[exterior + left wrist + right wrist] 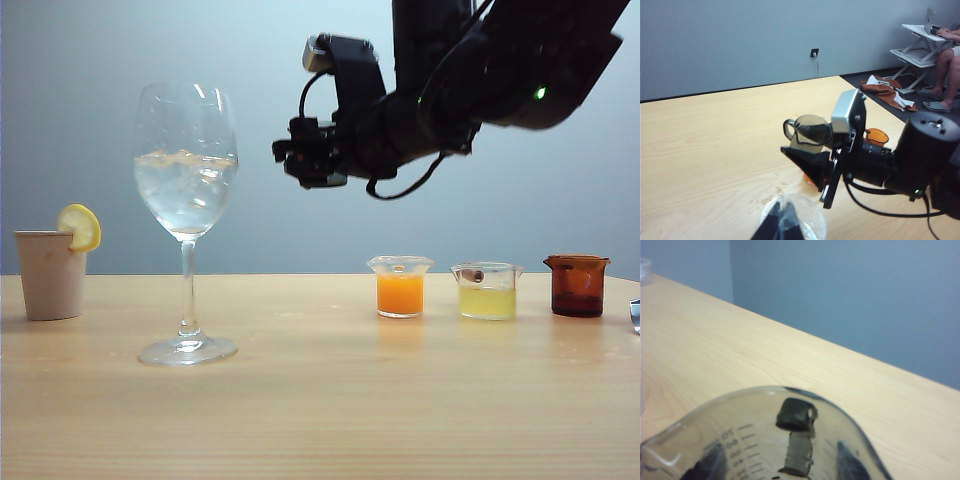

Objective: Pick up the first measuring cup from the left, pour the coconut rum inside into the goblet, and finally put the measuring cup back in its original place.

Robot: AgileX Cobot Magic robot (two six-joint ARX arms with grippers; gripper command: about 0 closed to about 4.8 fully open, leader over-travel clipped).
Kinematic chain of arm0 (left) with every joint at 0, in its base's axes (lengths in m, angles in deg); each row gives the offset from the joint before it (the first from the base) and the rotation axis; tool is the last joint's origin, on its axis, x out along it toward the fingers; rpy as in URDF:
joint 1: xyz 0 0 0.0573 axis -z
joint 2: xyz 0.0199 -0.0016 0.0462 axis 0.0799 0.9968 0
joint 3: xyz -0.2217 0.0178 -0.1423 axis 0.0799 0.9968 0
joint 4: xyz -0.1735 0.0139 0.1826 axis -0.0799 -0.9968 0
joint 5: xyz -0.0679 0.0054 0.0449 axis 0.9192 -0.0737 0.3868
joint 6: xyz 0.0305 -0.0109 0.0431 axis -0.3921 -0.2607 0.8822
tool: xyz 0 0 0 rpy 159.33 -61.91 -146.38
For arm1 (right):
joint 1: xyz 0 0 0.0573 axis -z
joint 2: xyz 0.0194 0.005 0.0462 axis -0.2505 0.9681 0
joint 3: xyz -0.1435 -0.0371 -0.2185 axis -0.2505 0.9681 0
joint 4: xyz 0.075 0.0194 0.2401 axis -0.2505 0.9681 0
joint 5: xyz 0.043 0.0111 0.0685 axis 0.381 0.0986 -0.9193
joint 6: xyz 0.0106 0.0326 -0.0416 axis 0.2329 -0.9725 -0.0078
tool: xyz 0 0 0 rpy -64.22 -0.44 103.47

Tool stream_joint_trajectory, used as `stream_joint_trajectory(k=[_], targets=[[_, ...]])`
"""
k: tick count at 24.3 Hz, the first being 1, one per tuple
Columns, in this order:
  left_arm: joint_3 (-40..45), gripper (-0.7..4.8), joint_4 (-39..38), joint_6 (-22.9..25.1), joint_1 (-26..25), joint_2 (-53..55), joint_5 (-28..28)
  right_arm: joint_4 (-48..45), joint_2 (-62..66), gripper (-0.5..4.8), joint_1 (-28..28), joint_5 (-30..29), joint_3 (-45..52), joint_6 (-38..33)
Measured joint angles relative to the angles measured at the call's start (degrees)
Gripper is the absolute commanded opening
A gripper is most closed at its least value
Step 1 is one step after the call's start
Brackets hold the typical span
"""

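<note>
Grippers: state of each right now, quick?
Left gripper: low above the goblet; jaws shut, empty.
Right gripper: raised beside the goblet, closed on the measuring cup.

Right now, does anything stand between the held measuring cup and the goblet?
Nothing visible. The right gripper holds the measuring cup in mid-air right of the goblet, only open air between. The left gripper shows only in its wrist view, above the goblet.

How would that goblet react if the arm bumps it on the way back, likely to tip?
Probably yes. The goblet looks top-heavy: liquid and ice fill its wide bowl on a thin stem over a small foot. It seems to be thin clear glass, so likely fragile. The right gripper, holding the measuring cup, is level with the bowl, where a nudge would tip it most easily.
</note>
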Motion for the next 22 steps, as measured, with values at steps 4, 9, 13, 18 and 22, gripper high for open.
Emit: stream_joint_trajectory(k=[4, 9, 13, 18, 22], targets=[[0.0, -0.05, 0.0, 0.0, 0.0, 0.0, 0.0, -2.3, 2.9, 1.16, -0.1, 0.0, 0.0, -0.3], [0.0, -0.06, 0.0, 0.0, 0.0, 0.0, 0.0, -3.4, 6.0, 1.16, -0.3, -1.1, 0.0, -0.8], [0.0, -0.05, 0.0, 0.0, 0.0, 0.0, 0.0, -4.4, 6.5, 1.16, -0.5, -2.6, -0.1, -1.2], [0.0, -0.05, 0.0, 0.0, 0.0, 0.0, 0.0, -5.3, 6.7, 1.16, -1.9, -3.4, -0.2, -1.7], [0.0, -0.06, 0.0, 0.0, 0.0, 0.0, 0.0, -6.1, 8.9, 1.16, -2.5, -3.4, -0.2, -1.8]])
